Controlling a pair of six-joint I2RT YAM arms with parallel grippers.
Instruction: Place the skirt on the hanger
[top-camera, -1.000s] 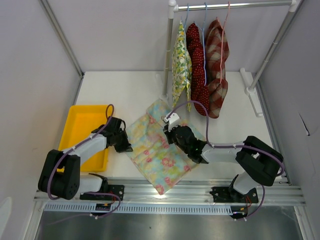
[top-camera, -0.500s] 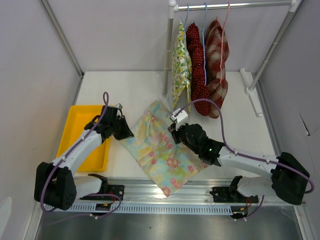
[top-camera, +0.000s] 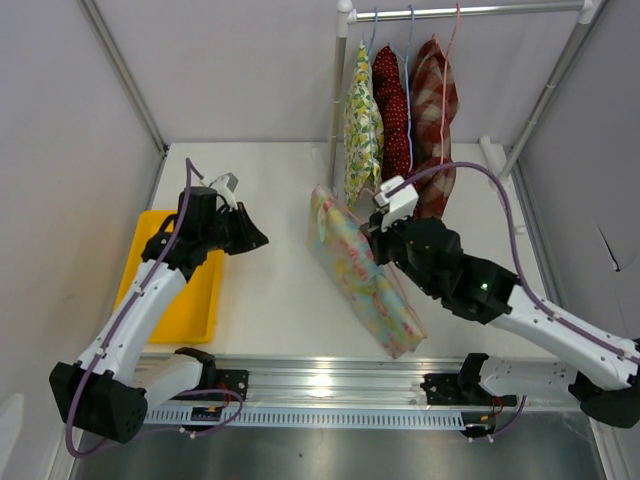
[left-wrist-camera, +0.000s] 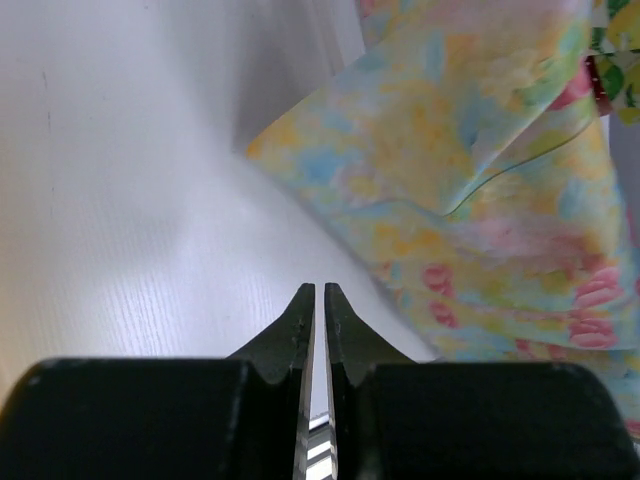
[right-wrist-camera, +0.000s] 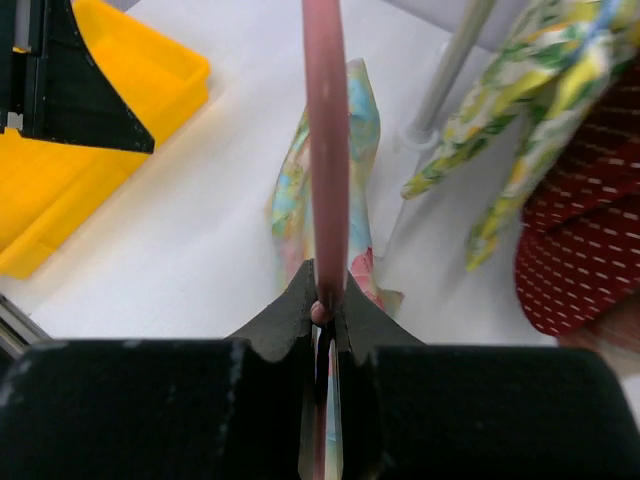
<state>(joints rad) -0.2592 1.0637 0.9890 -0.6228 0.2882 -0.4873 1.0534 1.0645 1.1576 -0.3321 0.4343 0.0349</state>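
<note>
The skirt (top-camera: 365, 275), pastel floral cloth, hangs folded over and lifted off the white table, its lower end near the front edge. My right gripper (top-camera: 372, 235) is at its top, shut on the pink hanger (right-wrist-camera: 325, 150). In the right wrist view the hanger's rod runs straight up from between the fingertips of that gripper (right-wrist-camera: 325, 300), with the skirt (right-wrist-camera: 362, 110) draped below. My left gripper (top-camera: 256, 240) hovers left of the skirt and touches nothing. In its wrist view this gripper (left-wrist-camera: 320, 292) shows a thin slit between bare jaws, and the skirt (left-wrist-camera: 480, 200) is ahead to the right.
A yellow tray (top-camera: 205, 300) sits at the left under the left arm. At the back right stands a clothes rack (top-camera: 470, 12) with three garments (top-camera: 400, 120) hanging. Its upright pole (top-camera: 337, 100) is just behind the skirt.
The right gripper has lifted the skirt off the table and carried it right, toward the rack. The left gripper has let go of the skirt's edge and pulled up and back.
</note>
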